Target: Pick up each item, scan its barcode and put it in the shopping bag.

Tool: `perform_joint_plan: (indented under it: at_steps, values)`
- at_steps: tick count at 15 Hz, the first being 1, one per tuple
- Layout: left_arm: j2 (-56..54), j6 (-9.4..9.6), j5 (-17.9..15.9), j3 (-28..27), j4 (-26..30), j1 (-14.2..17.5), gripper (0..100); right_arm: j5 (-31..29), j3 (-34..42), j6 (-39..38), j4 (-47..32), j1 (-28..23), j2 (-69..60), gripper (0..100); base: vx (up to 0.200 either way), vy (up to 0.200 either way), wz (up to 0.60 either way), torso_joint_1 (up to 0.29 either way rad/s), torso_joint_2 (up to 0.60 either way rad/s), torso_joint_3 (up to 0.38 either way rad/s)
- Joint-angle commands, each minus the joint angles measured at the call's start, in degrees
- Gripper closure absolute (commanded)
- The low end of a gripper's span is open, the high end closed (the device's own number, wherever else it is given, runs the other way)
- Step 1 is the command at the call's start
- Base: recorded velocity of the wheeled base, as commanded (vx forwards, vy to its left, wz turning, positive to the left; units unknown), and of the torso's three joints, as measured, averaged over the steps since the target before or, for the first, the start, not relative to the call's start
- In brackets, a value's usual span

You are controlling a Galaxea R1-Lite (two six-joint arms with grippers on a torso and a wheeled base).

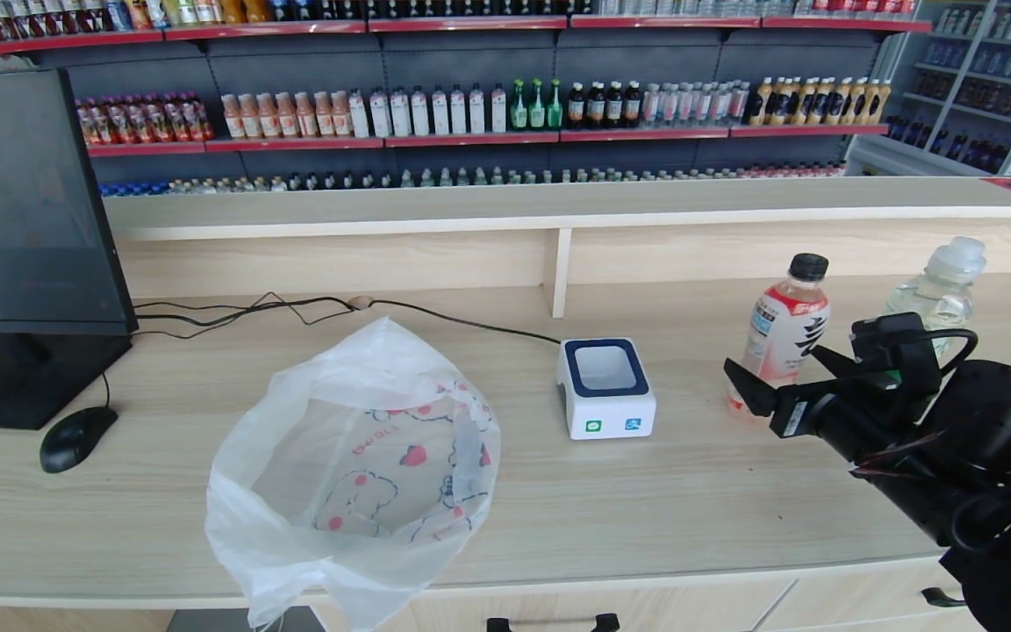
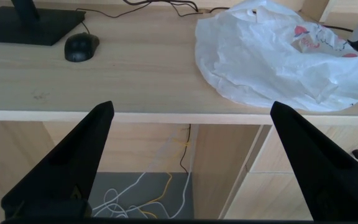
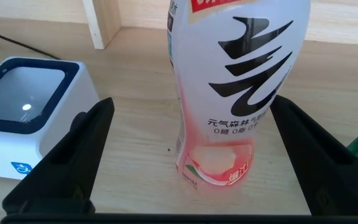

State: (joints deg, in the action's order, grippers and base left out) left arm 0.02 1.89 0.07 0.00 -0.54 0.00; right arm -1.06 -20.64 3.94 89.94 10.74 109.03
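My right gripper (image 3: 192, 106) stands wide open around the pink bottle (image 3: 241, 81) on the counter (image 1: 690, 491)
Its fingers (image 3: 79, 155) flank the upright, black-capped bottle without clamping it; whether either one touches it I cannot tell. A clear bottle (image 1: 940, 290) stands to the right, the scanner (image 1: 605, 386) sits to the pink bottle's left, and farther left the bag (image 1: 356, 465) lies open-mouthed at the counter's front edge. My left gripper (image 2: 188, 168) hangs wide open and empty below that edge, near the bag; a mouse (image 1: 75, 437) and monitor (image 1: 23, 211) occupy the counter's far left
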Motion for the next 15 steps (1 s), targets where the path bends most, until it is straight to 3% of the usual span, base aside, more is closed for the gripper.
perform_joint_plan:
  at_steps: [1, 8, 15]
  values:
    - [0.1, 0.04, 0.0, 0.0, 0.0, 0.0, 0, 0.0, -0.1, 0.0, 0.1, -0.1, 0.4, 0, 0.0, 0.0, 0.0, 0.0, 0.0, 0.0]
    - [0.1, 0.04, 0.0, 0.0, 0.0, 0.0, 0, 0.0, -2.8, 1.6, 0.1, -2.0, 2.4, 0, 0.0, 0.0, 0.0, 0.0, 0.0, 0.0]
    - [0.1, 0.04, 0.0, 0.0, 0.0, 0.0, 0, -0.1, -3.7, 1.6, 0.1, -0.3, 3.1, 0, 0.0, 0.0, 0.0, 0.0, 0.0, 0.0]
